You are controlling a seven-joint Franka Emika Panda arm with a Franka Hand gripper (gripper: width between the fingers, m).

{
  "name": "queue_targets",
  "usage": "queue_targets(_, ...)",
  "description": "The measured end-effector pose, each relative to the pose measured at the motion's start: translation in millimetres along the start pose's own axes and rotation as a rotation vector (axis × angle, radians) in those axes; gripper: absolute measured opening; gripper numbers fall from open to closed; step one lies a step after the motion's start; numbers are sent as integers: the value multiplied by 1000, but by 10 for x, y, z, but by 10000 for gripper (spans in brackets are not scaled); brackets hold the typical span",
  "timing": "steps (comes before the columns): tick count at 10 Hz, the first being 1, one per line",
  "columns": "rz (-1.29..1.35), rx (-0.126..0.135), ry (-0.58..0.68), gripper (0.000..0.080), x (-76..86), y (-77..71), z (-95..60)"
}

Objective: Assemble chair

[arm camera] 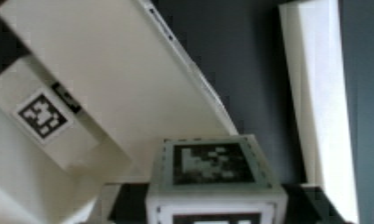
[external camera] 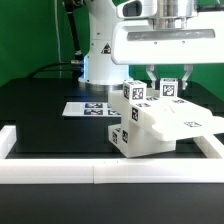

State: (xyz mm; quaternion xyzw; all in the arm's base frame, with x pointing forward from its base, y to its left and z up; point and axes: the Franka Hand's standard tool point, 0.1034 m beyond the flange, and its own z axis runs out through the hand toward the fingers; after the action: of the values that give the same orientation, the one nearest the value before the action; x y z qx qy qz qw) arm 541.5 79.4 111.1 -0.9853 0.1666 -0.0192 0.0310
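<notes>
I see the gripper (external camera: 161, 76) low over the chair (external camera: 152, 122), its fingers flanking a tagged post (arm camera: 212, 170). Whether it's clamped, I can't tell

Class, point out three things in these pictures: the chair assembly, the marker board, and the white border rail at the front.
chair assembly (external camera: 160, 128), exterior view, on its flat top slab.
marker board (external camera: 78, 107), exterior view, on the sheet's bare white part at the view's left.
border rail (external camera: 60, 174), exterior view, on the front rail's top face.

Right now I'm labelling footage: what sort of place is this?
Probably a robotics lab bench: a black table edged by white border rails, a marker board, and tagged white chair parts.
</notes>
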Motion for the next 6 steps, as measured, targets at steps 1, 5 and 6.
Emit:
queue_targets(1,67,0,0,285,0,-1,0)
queue_targets(5,324,1,0,287,-2,-6,1)
queue_targets(6,396,1,0,287,-3,-6,2)
